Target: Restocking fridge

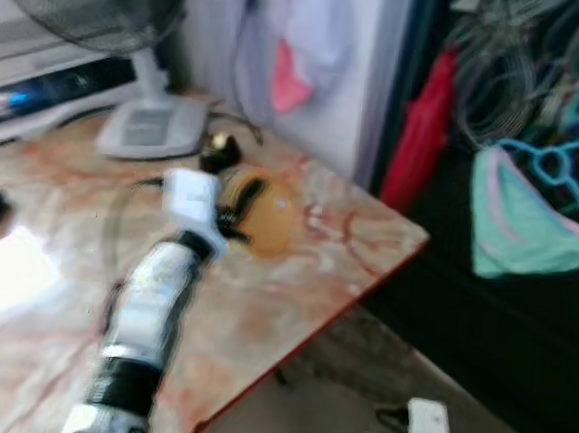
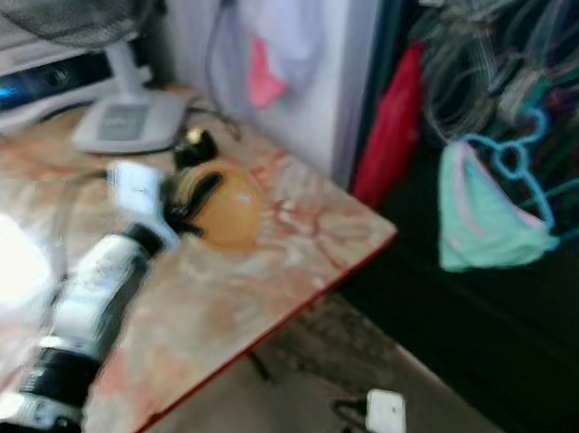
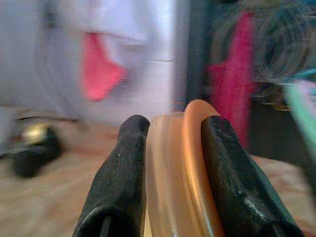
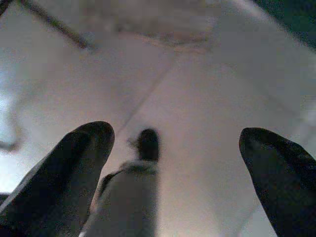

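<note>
Left gripper [image 1: 237, 215] was pinched tight on the rim of the orange container [image 1: 265, 213], which was held above the marble table [image 1: 292, 307] just in front of the fan base [image 1: 151, 127] — thin-edge grip, could slip; right gripper [image 4: 175, 163] hung spread wide, empty.

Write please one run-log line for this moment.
left tool: shut on orange container, over marble table | right tool: open, idle above floor | nearby: fan base | views blurred
</note>
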`<state>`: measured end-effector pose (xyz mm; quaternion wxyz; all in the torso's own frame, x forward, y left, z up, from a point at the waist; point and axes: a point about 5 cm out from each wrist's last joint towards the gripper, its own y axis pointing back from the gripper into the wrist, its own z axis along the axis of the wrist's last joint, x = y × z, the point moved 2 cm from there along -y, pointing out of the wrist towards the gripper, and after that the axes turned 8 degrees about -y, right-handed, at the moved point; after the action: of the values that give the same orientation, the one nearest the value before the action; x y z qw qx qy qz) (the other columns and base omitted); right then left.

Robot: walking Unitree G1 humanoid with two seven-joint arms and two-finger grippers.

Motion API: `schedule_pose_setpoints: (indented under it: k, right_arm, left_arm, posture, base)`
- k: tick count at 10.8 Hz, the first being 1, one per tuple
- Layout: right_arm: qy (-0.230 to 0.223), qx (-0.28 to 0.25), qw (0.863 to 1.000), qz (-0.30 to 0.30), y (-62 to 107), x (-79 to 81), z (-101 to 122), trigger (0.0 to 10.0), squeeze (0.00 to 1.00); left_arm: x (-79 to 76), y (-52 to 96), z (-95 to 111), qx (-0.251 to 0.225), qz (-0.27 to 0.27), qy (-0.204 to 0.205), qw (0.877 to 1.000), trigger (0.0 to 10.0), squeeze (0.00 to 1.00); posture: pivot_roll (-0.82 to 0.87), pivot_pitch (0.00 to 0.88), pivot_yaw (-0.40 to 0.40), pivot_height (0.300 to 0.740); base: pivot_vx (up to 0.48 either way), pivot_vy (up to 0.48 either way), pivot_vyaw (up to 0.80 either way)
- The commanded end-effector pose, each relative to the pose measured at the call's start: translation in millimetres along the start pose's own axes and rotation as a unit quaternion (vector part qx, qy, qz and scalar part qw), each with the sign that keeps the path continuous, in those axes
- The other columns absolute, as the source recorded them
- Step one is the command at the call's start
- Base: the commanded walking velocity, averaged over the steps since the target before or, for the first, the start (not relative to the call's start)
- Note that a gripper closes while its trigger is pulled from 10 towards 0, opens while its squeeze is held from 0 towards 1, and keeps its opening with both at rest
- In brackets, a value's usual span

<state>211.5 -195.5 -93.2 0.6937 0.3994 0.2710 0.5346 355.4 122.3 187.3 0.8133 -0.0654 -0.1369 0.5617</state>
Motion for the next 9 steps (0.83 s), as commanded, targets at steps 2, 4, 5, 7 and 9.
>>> schedule_pose_setpoints:
  k: [2, 4, 5, 7, 9]
  right_arm:
    - [-0.006, 0.003, 1.000, 0.004, -0.1, 3.8, -1.3, 10.0, 0.00]
    - [-0.007, 0.004, 1.000, 0.005, -0.1, 4.0, -1.3, 10.0, 0.00]
    - [-0.007, 0.004, 1.000, 0.006, -0.1, 4.1, -1.4, 10.0, 0.00]
    - [-0.007, 0.005, 1.000, 0.007, -0.1, 4.3, -1.6, 10.0, 0.00]
    - [-0.007, 0.005, 1.000, 0.009, -0.1, 4.6, -1.5, 10.0, 0.00]
  left_arm:
    - [10.8, 1.2, 6.0, -0.011, 0.012, -0.011, 1.000, 10.0, 0.00]
    - [10.8, 0.9, 6.0, -0.011, 0.012, -0.011, 1.000, 10.0, 0.00]
    - [10.7, 0.9, 6.0, -0.011, 0.012, -0.011, 1.000, 10.0, 0.00]
    - [10.2, 1.1, 5.7, -0.011, 0.011, -0.010, 1.000, 10.0, 0.00]
    - [9.3, 0.7, 5.6, -0.011, 0.009, -0.009, 1.000, 10.0, 0.00]
  posture:
    - [0.04, 0.000, 0.058, 0.740]
    - [0.04, 0.000, 0.058, 0.740]
    - [0.04, 0.000, 0.058, 0.740]
    - [0.04, 0.000, 0.059, 0.740]
    - [0.04, 0.000, 0.058, 0.740]
  base:
    - [0.000, 0.000, -0.79]
    - [0.000, 0.000, -0.79]
    - [0.000, 0.000, -0.79]
    - [0.000, 0.000, -0.79]
    - [0.000, 0.000, -0.79]
